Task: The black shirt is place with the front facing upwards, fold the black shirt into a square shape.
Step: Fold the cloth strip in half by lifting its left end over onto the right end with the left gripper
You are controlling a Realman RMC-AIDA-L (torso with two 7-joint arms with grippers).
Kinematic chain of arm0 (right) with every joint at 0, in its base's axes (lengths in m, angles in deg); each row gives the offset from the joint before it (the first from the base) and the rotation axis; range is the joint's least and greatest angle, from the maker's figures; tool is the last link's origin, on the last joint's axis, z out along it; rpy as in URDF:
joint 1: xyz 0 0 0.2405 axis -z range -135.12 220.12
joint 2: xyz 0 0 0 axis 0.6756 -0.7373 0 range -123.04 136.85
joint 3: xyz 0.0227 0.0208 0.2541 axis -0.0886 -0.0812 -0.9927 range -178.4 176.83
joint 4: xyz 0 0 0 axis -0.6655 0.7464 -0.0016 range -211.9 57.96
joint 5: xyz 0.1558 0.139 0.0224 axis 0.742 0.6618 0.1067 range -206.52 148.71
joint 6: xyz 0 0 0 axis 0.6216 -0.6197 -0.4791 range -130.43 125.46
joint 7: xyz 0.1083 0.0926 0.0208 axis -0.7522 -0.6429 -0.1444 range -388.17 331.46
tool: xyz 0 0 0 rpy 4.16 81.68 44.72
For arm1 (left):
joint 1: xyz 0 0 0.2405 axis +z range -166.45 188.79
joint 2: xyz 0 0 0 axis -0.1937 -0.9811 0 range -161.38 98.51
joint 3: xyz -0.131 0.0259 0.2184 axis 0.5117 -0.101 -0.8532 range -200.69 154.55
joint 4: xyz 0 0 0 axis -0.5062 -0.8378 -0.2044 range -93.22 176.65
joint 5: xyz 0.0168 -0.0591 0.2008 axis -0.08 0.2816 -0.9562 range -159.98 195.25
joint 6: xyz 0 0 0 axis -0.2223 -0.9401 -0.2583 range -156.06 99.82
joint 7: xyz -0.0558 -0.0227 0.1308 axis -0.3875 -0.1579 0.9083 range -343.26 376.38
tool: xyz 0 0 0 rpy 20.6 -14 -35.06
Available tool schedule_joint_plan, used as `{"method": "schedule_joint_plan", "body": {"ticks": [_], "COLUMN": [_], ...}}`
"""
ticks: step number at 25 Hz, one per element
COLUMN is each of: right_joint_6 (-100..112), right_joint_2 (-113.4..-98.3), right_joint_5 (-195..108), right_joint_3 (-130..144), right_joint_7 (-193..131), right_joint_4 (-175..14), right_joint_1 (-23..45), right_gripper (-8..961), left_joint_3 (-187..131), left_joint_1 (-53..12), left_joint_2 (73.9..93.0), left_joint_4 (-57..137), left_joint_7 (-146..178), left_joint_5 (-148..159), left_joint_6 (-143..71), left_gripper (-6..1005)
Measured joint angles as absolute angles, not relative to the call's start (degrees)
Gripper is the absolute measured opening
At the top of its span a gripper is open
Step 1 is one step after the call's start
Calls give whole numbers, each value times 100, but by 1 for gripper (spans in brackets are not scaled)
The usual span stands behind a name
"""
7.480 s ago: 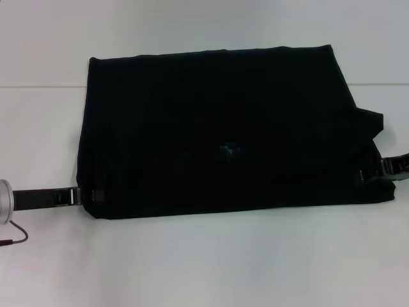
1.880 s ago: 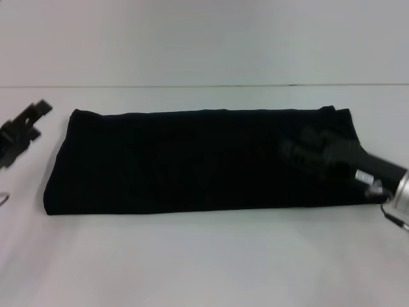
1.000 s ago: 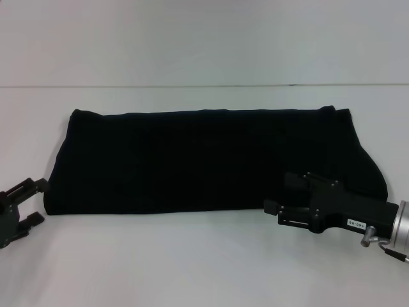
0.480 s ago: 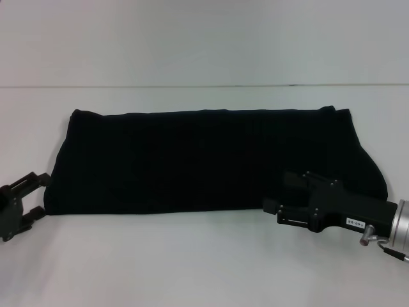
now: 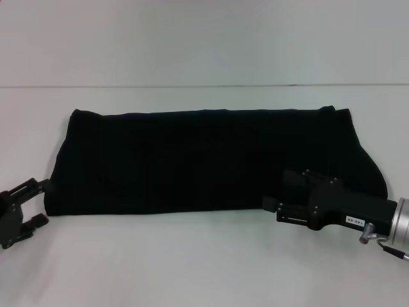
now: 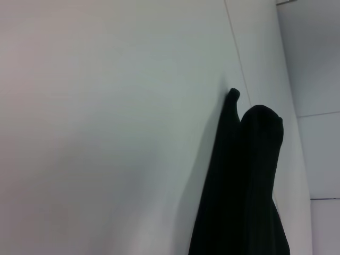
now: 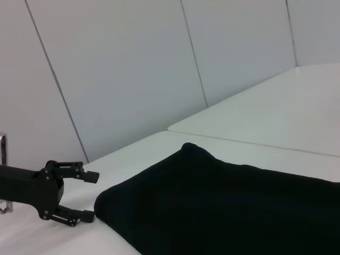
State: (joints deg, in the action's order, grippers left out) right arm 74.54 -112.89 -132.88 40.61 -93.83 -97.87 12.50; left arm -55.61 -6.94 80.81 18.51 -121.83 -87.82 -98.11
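Shirt work midway: the black shirt [image 5: 211,160] lies on the white table [image 5: 204,268] as a long band running left to right, front fold done by the look of it, not yet a square. We judge the step in hand is lining up for the crosswise fold. The left gripper [image 5: 33,201] sits low at the shirt's near left corner, fingers spread and holding nothing; the right wrist view shows it [image 7: 87,196] with the gap plainly open, just beside the cloth edge. The right gripper [image 5: 271,206] hovers over the near edge toward the right end; its fingers are open. Next move calls for pinching both layers at one end and carrying it across. Lettering and neck label are hidden inside the fold. The left wrist view gives only the shirt's end [image 6: 249,175], edge-on
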Motion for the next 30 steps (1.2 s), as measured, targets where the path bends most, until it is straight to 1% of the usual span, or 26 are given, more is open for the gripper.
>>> {"method": "schedule_joint_plan", "body": {"ticks": [30], "right_joint_6": [7499], "right_joint_2": [-11298], "right_joint_5": [-13312], "right_joint_3": [4061], "right_joint_7": [-9390], "right_joint_4": [-9771], "right_joint_1": [1235], "right_gripper": [928], "left_joint_3": [-5559], "left_joint_1": [-733], "left_joint_2": [8061], "left_joint_4": [1845], "left_joint_7": [-12221], "left_joint_5": [-8765], "left_joint_6": [-9944], "left_gripper": [908]}}
